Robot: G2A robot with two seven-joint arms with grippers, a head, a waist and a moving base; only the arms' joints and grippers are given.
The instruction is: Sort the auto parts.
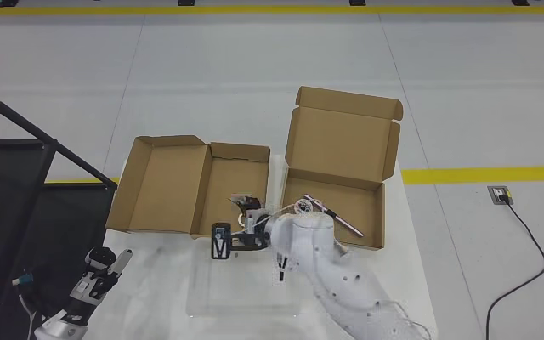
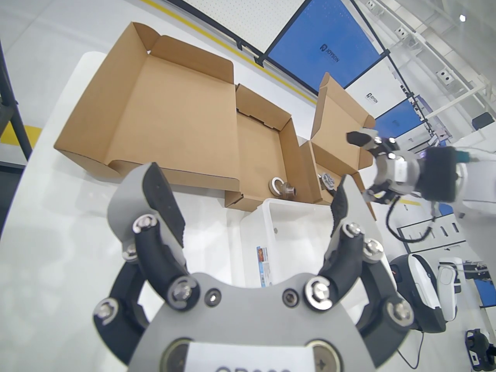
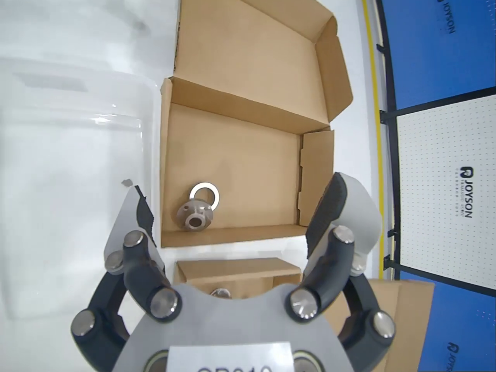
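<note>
Two open cardboard boxes stand side by side on the white table. The left box (image 1: 236, 183) holds a metal flange (image 3: 195, 217) with a flat ring (image 3: 205, 194) leaning on it, near its front right corner. My right gripper (image 3: 237, 185) hangs open and empty just above that corner (image 1: 248, 212). In the right box (image 1: 340, 204) lie a round toothed part (image 1: 304, 206) and a thin rod (image 1: 336, 214). Open with nothing in it, my left gripper (image 2: 248, 178) stays low off the table's front left (image 1: 119, 259), facing the boxes.
A clear plastic bin (image 1: 204, 297) sits in front of the boxes, under the right arm. The left box's lid (image 1: 161, 183) lies flat to the left; the right box's lid (image 1: 344, 140) stands up at the back. A black frame (image 1: 34, 144) borders the left.
</note>
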